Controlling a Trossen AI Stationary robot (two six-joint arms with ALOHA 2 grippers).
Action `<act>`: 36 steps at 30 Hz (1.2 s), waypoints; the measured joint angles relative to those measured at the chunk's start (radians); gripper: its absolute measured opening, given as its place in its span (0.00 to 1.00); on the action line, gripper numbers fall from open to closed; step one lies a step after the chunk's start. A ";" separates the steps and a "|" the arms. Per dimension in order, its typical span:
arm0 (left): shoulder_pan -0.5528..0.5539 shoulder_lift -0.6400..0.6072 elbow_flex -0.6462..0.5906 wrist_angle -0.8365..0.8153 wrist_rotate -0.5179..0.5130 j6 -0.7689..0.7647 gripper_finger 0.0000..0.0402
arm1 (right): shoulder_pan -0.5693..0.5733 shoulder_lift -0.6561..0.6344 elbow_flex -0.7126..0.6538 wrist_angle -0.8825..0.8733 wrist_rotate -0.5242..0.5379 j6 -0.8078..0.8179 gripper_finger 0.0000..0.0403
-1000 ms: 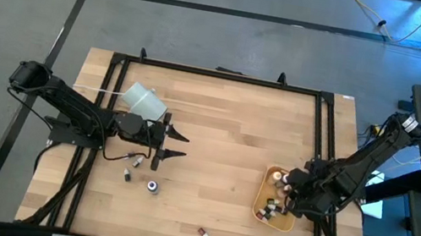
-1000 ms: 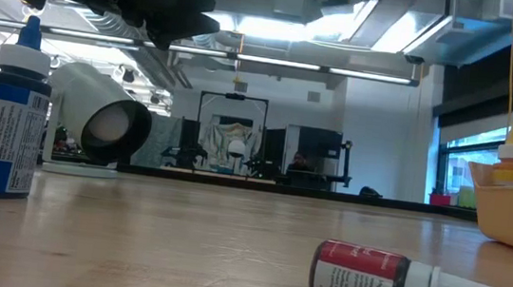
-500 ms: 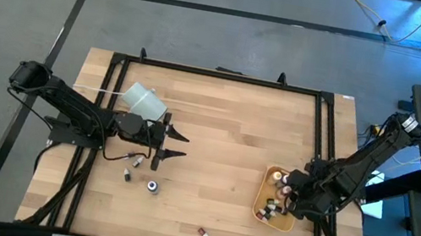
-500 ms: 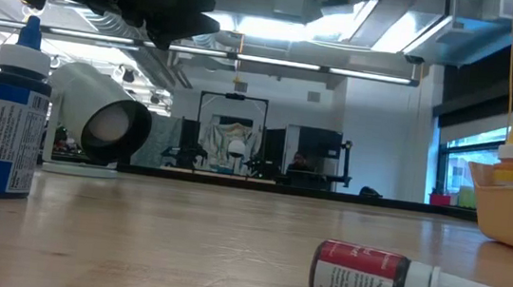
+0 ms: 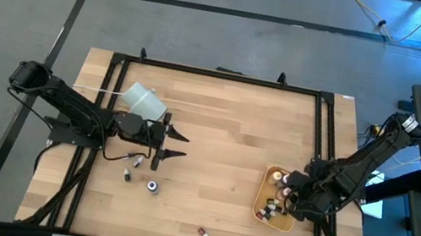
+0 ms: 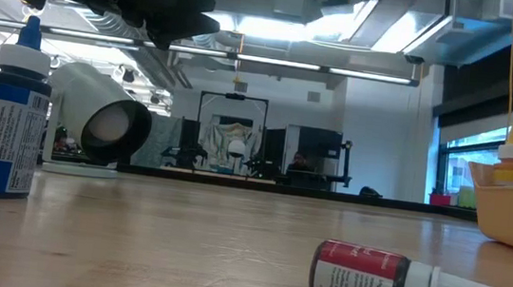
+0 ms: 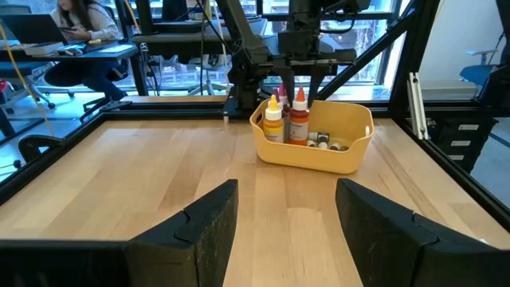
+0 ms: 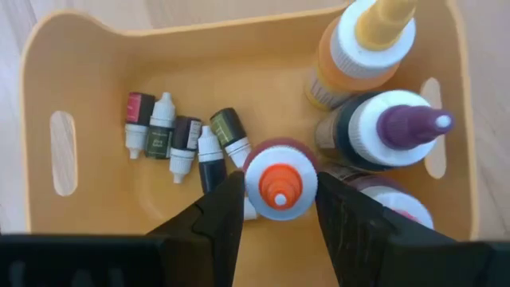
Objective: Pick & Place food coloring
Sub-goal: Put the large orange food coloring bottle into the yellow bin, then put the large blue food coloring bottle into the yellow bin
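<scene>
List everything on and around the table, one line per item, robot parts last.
Tray: one, tan-yellow, right side of the table, holding bottles.
Large bottles: at least four upright in the tray; caps yellow, purple, orange-tipped, and one partly hidden.
Small dropper bottles: about five lying on the tray floor, dark and red labels, pale caps.
Loose bottles: three on the table's left side below the left gripper, one blue standing.
Red bottle: one, lying near the front edge.
White lamp: one, on its base, left rear.
Person: one, seated at a desk beyond the table.
Left gripper: open, empty, above the table.
Right gripper: over the tray, fingers either side of the orange-tipped bottle.
</scene>
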 joint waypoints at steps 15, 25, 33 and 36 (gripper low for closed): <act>0.000 0.000 0.000 0.000 0.000 0.000 0.52 | 0.000 0.001 0.008 -0.007 0.002 -0.003 0.63; 0.000 0.000 0.000 0.000 0.000 0.000 0.52 | 0.000 0.000 0.158 -0.069 0.040 -0.070 0.68; 0.000 0.000 0.000 0.000 0.000 0.000 0.52 | 0.000 0.000 0.278 0.091 0.341 -0.356 0.67; 0.000 0.000 0.000 0.000 0.000 0.000 0.52 | -0.008 0.000 0.288 0.233 0.369 -0.574 0.67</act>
